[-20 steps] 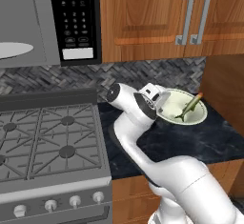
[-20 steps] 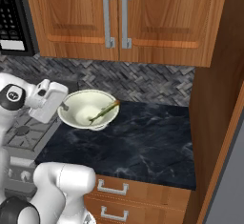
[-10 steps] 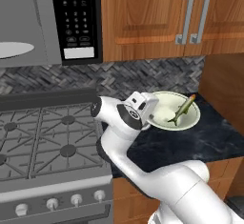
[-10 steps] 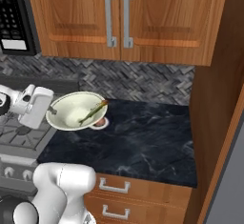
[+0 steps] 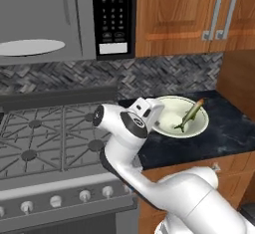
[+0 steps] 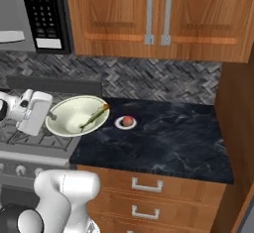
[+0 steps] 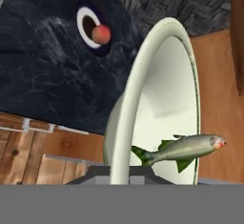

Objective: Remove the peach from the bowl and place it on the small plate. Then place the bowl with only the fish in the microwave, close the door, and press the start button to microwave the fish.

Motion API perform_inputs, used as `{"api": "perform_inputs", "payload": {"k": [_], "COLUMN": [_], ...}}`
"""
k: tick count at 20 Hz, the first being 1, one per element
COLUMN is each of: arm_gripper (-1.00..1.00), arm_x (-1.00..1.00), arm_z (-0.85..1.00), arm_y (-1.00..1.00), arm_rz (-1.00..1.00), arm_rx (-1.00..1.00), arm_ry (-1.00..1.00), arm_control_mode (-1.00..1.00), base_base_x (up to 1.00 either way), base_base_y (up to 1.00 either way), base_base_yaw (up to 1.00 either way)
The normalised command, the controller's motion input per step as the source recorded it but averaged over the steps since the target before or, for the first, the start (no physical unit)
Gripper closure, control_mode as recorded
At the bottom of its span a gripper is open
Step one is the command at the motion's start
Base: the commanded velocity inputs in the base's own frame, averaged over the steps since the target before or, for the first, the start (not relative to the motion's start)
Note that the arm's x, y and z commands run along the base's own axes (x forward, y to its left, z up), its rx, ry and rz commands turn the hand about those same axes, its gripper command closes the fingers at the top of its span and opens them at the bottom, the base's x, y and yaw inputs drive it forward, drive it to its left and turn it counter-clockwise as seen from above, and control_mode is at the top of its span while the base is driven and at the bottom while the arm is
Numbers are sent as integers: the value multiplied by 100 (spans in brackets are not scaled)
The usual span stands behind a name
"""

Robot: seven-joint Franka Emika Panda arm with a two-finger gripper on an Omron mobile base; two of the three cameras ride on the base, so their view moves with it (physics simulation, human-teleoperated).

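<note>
My gripper (image 6: 51, 116) is shut on the left rim of the cream bowl (image 6: 74, 112), holding it above the seam between the stove and the dark counter. In the left base view the gripper (image 5: 155, 112) pinches the bowl (image 5: 175, 109) at its near-left rim. The olive fish (image 5: 189, 114) lies inside, its orange head toward the far right. The hand view looks along the bowl rim (image 7: 143, 82) at the fish (image 7: 187, 147). The peach (image 6: 127, 121) rests on the small plate (image 6: 119, 124) just right of the bowl. The microwave (image 5: 60, 19) stands open; its door is out of view.
A grey turntable disc (image 5: 30, 47) lies inside the microwave, beside the black keypad (image 5: 113, 14). The gas stove (image 5: 45, 138) sits under and left of the bowl. Wooden cabinets (image 6: 158, 19) hang above the dark counter (image 6: 168, 138), and a wooden wall (image 6: 238, 108) closes its right end.
The whole picture has slid right, so the base has driven left. The bowl has travelled left with the gripper toward the stove, uncovering the small plate with the peach.
</note>
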Motion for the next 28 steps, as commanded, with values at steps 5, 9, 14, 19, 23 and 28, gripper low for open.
{"api": "perform_inputs", "payload": {"k": [5, 9, 14, 19, 23, 28], "arm_gripper": [100, 100, 100, 100, 100, 100], "arm_x": [0, 0, 0, 0, 0, 0], "arm_z": [0, 0, 0, 0, 0, 0], "arm_y": [0, 0, 0, 0, 0, 0], "arm_rz": [0, 0, 0, 0, 0, 0], "arm_rx": [0, 0, 0, 0, 0, 0], "arm_ry": [0, 0, 0, 0, 0, 0], "arm_control_mode": [100, 100, 100, 100, 100, 100], "base_base_x": [-20, -28, -4, 27, 29, 62], "base_base_y": [-61, 93, 100, 86, 18, 23], "base_base_yaw": [0, 0, 0, 1, 2, 3]}}
